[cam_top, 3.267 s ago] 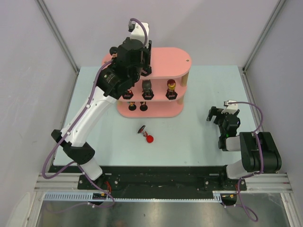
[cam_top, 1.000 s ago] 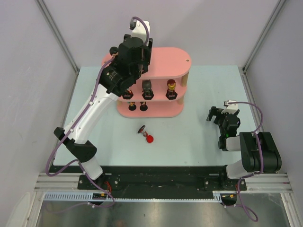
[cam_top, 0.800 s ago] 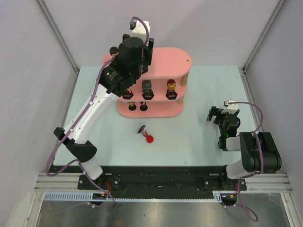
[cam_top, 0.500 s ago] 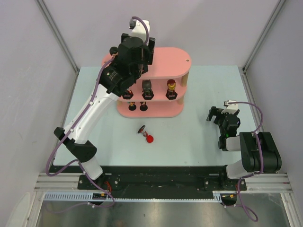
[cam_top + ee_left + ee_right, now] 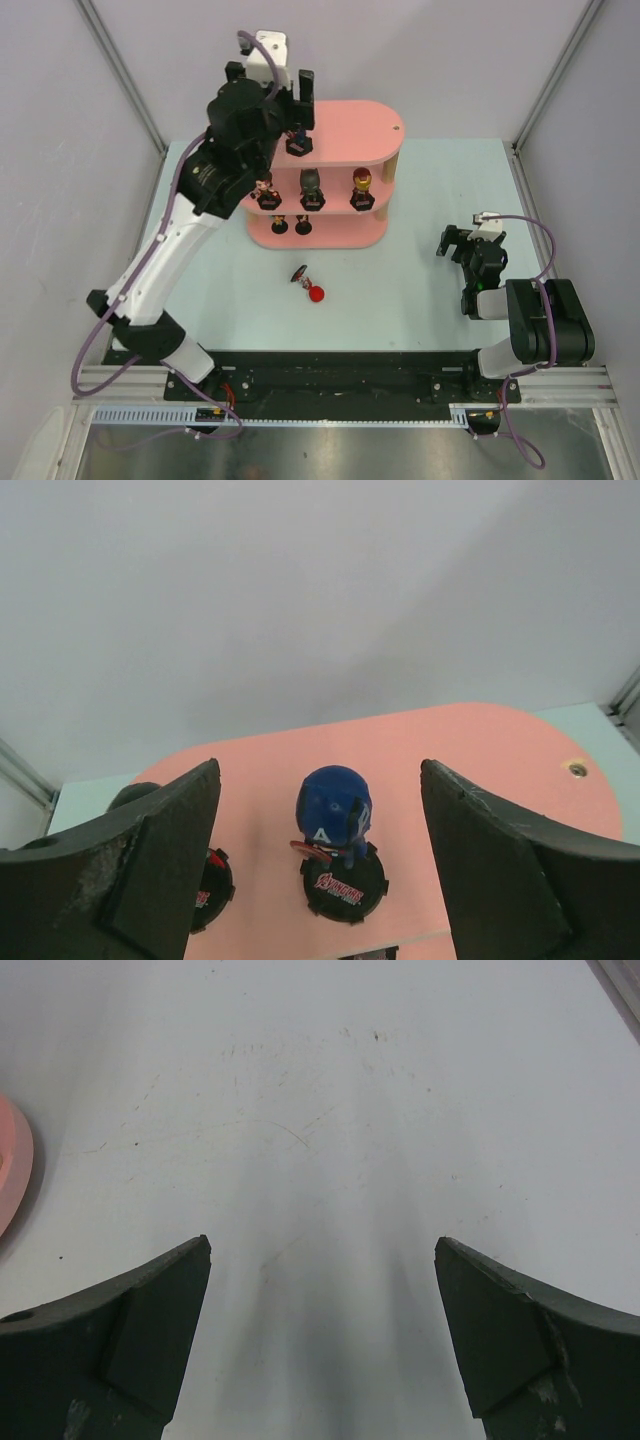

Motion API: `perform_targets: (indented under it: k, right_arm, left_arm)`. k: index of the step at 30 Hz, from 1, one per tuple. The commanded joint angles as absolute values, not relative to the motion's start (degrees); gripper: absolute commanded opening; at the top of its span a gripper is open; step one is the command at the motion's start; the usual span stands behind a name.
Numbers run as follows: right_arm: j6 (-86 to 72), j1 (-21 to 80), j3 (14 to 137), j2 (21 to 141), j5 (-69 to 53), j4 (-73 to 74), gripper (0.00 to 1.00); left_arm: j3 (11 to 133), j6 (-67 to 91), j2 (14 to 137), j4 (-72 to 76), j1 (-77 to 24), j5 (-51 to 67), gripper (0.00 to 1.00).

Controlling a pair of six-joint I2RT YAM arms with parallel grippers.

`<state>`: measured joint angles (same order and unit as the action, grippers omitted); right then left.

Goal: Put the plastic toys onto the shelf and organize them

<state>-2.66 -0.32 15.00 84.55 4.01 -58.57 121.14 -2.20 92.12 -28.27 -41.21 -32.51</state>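
The pink three-tier shelf (image 5: 352,124) stands at the back of the table. A blue-headed figurine (image 5: 296,141) stands upright on its top tier. My left gripper (image 5: 272,98) is open and empty, raised above and in front of that figurine. In the left wrist view the blue figurine (image 5: 335,806) stands apart from the open left gripper (image 5: 319,770), on the pink board (image 5: 480,750). A second black base (image 5: 212,888) is half hidden by the left finger. A red-headed figurine (image 5: 311,286) lies tipped on the table. My right gripper (image 5: 469,241) is open and empty over the bare table, and shows the same in its wrist view (image 5: 322,1243).
The middle tier holds a dark-haired figurine (image 5: 265,191), a black one (image 5: 311,187) and a red-gold one (image 5: 362,186). Two more figurines (image 5: 291,225) stand on the bottom tier. Grey walls close in the table on three sides.
My left gripper has lifted up and back to the left from the top tier. The blue-headed figurine now stands uncovered there, let go.
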Motion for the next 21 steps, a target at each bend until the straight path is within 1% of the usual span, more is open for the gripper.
perform_targets:
  k: [1,5,16,17,21]
  right_arm:
    - [-1.5,-0.2,16.3,84.8,3.9,-60.3,1.00]
    - [-1.6,-0.2,16.3,84.8,3.8,-60.3,1.00]
    - [-1.6,-0.2,16.3,84.5,3.6,-60.5,1.00]
    - [-2.2,-0.2,16.8,83.6,6.4,-59.5,1.00]
    - [-3.7,1.6,21.7,75.0,13.5,-43.6,1.00]
  left_arm:
    - [117.1,-3.2,83.4,-21.4,-41.0,-27.5,0.86]
    - [112.3,-2.1,75.8,-17.9,-41.0,-26.0,0.86]
    - [99.1,-0.4,63.1,-16.0,-41.0,-22.7,0.88]
    - [98.3,-0.4,62.7,-16.1,-41.0,-22.8,0.88]
    - [99.1,-0.4,61.3,-17.1,-41.0,-22.9,0.89]
